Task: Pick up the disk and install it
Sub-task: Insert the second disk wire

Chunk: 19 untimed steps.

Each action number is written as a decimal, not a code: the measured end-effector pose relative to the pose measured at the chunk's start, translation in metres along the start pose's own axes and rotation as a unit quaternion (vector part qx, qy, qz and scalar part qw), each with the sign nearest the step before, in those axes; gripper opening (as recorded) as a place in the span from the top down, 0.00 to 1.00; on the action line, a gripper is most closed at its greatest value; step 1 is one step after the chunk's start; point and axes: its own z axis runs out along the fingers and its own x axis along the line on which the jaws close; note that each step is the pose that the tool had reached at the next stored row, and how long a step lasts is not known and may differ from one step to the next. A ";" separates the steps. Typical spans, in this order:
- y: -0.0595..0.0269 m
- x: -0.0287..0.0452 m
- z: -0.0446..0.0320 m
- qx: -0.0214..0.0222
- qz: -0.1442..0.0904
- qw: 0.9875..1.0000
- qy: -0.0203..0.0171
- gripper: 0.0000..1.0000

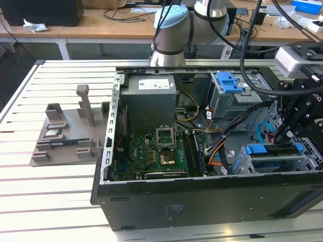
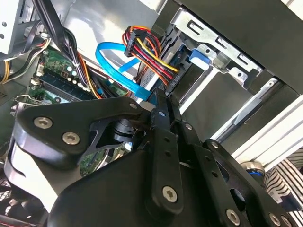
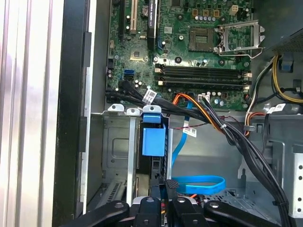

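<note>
The disk (image 1: 275, 149) stands on edge inside the lower metal drive cage (image 1: 252, 164) at the exterior view's right side of the open computer case. Its blue bracket shows at both ends. In the first wrist view the disk (image 3: 155, 165) is a dark slab between the cage walls, with the blue bracket tab (image 3: 154, 139) at its far end. My gripper (image 1: 279, 135) hangs right over the disk's upper edge, its black fingers nearly closed, most likely with something thin between them. The nearly shut gripper (image 2: 161, 97) shows in both wrist views (image 3: 169, 184); I cannot tell if the tips touch the disk.
A blue data cable (image 3: 196, 184) and bundled power wires (image 2: 147, 52) lie beside the cage. The case also holds the motherboard (image 1: 156, 151), a grey power-supply box (image 1: 150, 101) and an upper cage with a blue latch (image 1: 227, 80). A grey parts fixture (image 1: 65, 136) sits on the table (image 1: 50, 191).
</note>
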 end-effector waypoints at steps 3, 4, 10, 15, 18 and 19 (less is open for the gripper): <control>-0.0001 0.0001 0.0008 0.000 -0.002 1.000 0.001 0.84; -0.0001 0.0001 0.0011 0.000 -0.002 1.000 0.001 0.84; -0.0003 0.0005 0.0039 0.000 -0.004 1.000 0.001 0.84; -0.0003 0.0015 0.0064 0.000 -0.006 1.000 0.001 0.84; -0.0004 0.0017 0.0075 0.000 -0.006 1.000 0.001 0.84; -0.0001 0.0018 0.0077 0.000 -0.006 1.000 0.001 0.84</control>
